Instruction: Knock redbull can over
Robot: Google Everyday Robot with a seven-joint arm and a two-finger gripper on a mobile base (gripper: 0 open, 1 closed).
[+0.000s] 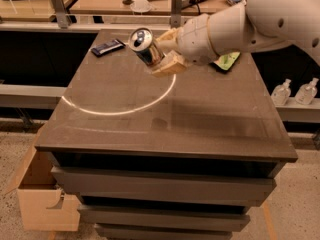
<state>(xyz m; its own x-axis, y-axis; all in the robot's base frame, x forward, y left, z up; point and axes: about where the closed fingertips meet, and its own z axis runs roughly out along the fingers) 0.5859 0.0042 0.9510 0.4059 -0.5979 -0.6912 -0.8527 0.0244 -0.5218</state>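
The redbull can (144, 45) is slim, blue and silver, and its silver top with the pull tab faces me. It is tilted steeply, top leaning left and toward me, over the far middle of the dark table (165, 119). My gripper (160, 53) reaches in from the right. One tan finger is above the can and the other tan finger (170, 66) is below it, so the can is clamped between them. The can's base is clear of the table.
A dark flat bar wrapper (107, 46) lies at the far left of the table. A green snack bag (227, 60) shows partly behind my arm at the far right. A cardboard box (42, 194) stands on the floor at the left. Two small bottles (295, 91) stand on a ledge at the right.
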